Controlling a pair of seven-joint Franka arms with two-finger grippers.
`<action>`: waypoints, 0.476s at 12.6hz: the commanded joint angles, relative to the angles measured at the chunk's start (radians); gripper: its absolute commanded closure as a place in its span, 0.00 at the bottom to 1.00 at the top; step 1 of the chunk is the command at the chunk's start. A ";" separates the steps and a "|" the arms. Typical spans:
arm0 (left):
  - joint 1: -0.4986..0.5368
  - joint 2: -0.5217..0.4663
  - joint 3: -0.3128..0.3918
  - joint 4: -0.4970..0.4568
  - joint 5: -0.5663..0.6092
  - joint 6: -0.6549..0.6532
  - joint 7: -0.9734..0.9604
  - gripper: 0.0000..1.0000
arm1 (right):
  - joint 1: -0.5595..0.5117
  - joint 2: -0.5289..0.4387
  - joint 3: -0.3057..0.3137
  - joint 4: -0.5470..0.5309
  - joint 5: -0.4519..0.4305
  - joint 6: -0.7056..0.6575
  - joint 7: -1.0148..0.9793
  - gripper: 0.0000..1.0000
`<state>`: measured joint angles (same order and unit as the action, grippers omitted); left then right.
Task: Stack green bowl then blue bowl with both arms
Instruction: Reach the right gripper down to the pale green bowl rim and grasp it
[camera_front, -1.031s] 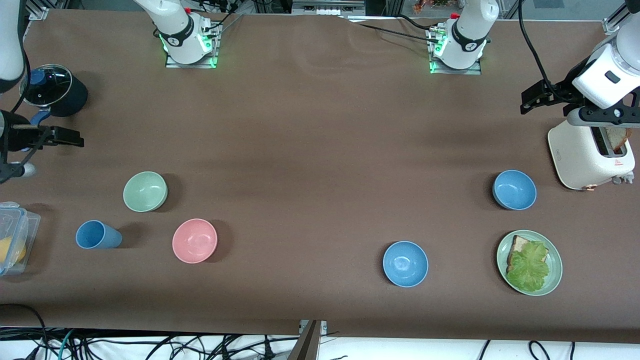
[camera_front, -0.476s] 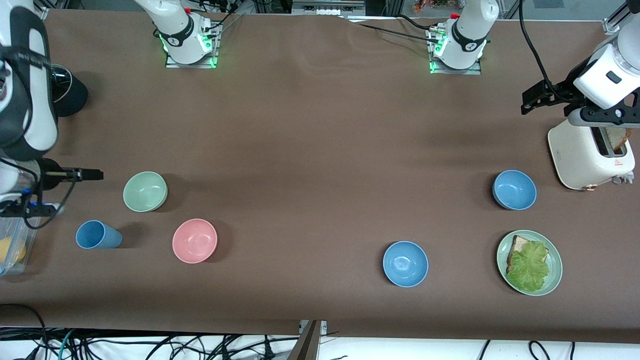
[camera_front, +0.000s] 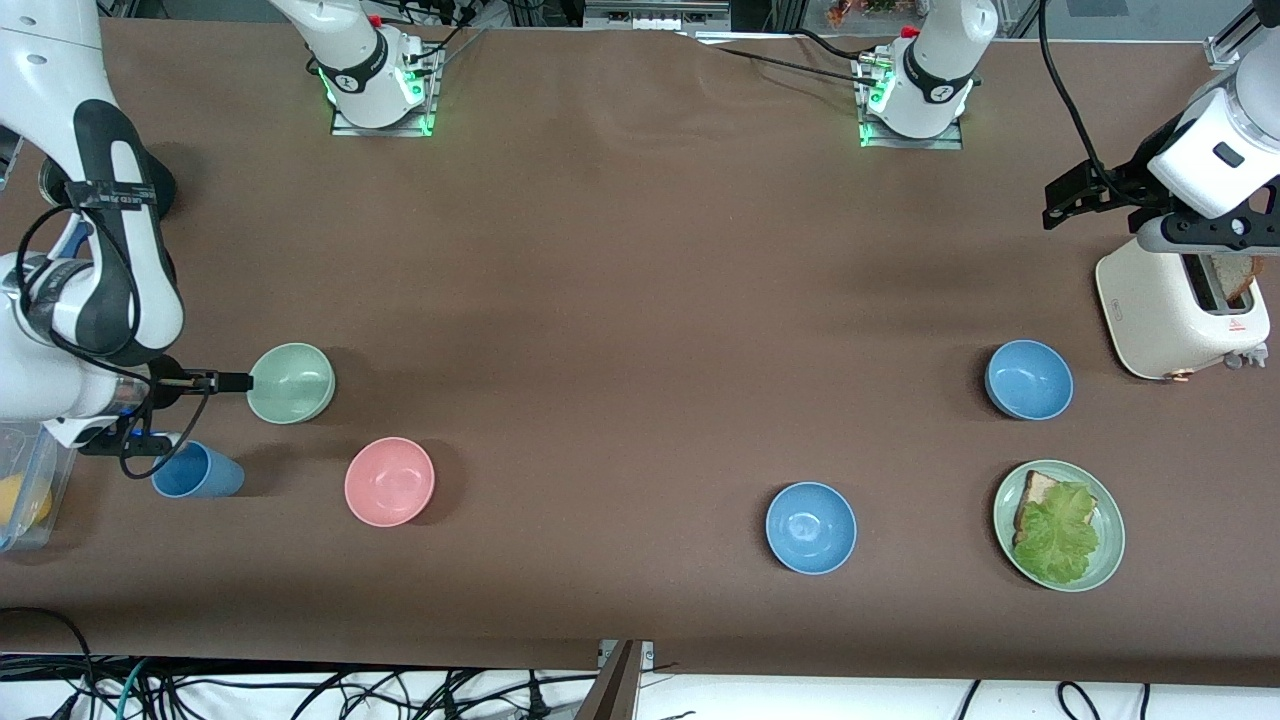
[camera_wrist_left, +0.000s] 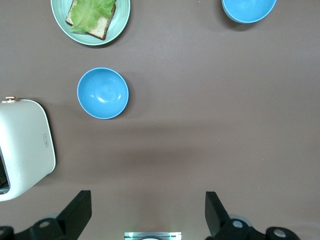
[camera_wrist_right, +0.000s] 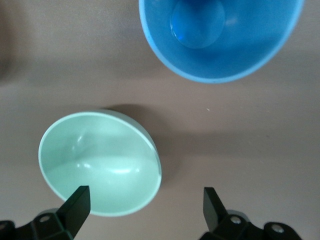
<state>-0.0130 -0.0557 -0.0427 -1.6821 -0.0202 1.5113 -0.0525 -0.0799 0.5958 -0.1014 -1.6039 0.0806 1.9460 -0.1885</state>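
Toast (camera_front: 1232, 275) in toaster (camera_front: 1170, 310) shows only from front.

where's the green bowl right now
In the front view the green bowl sits toward the right arm's end of the table, farther from the camera than the pink bowl and blue cup.

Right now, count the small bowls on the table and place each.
4. Green bowl and pink bowl toward the right arm's end; one blue bowl beside the toaster, another blue bowl nearer the front camera.
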 joint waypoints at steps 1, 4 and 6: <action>0.008 0.000 -0.006 0.005 -0.010 0.004 -0.006 0.00 | -0.011 0.001 0.011 -0.050 0.028 0.083 -0.019 0.00; 0.008 0.000 -0.006 0.005 -0.010 0.004 -0.006 0.00 | -0.009 0.030 0.012 -0.063 0.076 0.120 -0.019 0.00; 0.010 0.000 -0.006 0.005 -0.010 0.004 -0.006 0.00 | -0.009 0.029 0.015 -0.114 0.076 0.186 -0.019 0.00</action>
<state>-0.0129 -0.0557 -0.0427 -1.6821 -0.0202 1.5113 -0.0525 -0.0797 0.6358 -0.0970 -1.6666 0.1407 2.0750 -0.1895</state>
